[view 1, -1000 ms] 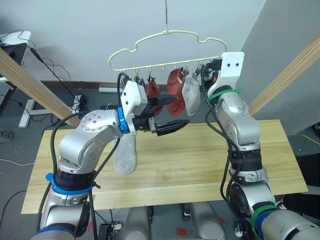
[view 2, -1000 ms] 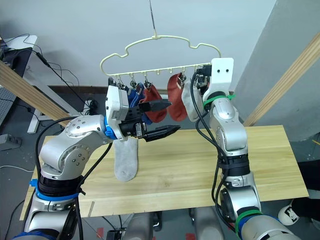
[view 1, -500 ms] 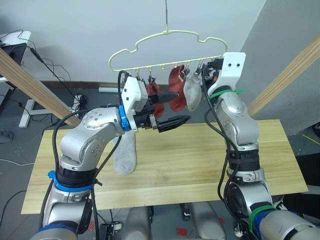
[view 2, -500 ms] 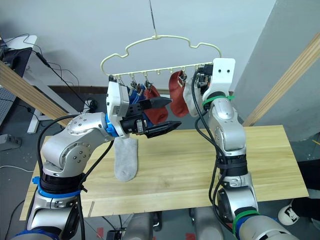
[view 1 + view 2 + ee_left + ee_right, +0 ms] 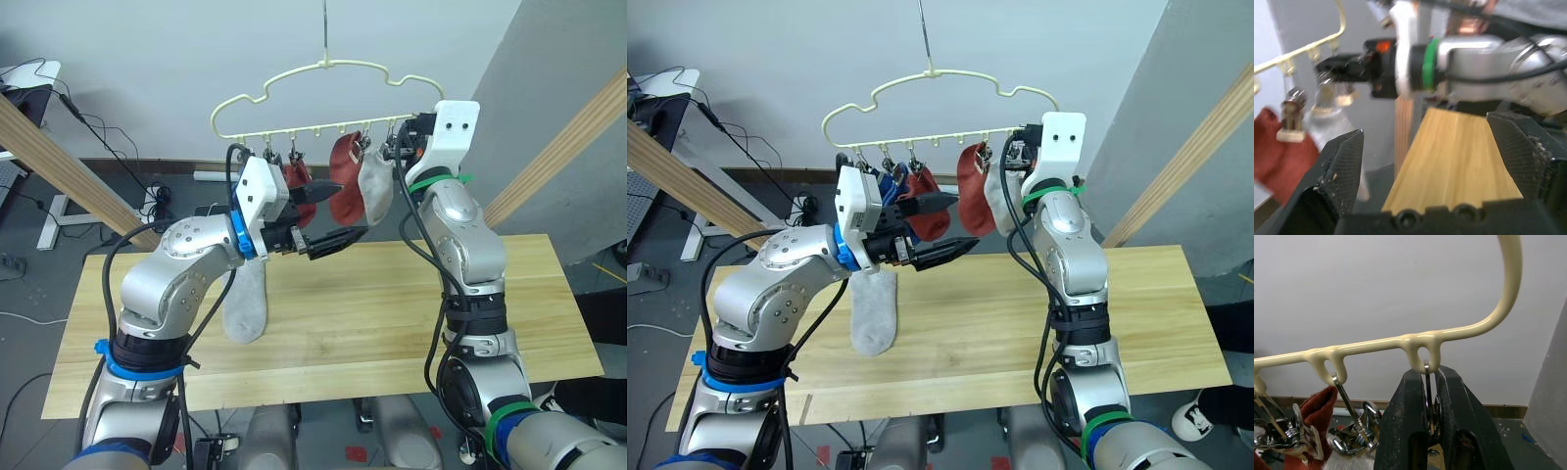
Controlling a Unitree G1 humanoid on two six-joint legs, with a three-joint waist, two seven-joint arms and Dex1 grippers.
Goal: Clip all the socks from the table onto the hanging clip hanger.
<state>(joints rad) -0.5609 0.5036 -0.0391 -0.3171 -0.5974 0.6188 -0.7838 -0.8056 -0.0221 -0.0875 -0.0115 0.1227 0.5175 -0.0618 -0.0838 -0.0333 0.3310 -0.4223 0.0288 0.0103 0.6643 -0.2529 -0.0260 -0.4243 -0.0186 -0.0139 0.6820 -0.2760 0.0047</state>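
Silver metal arms, black cables looped alongside; blue ring on the left arm, green on the right, white wrist housings, textured black fingers (image 5: 1339,166).

Head eyes look down; wrist cameras sit close by clip hanger (image 5: 1415,340).

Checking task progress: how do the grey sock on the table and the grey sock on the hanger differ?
The grey sock on the table lies flat and unclipped; the grey sock on the hanger hangs from a clip on the clip hanger, beside a red sock. Both are short, light grey knit.
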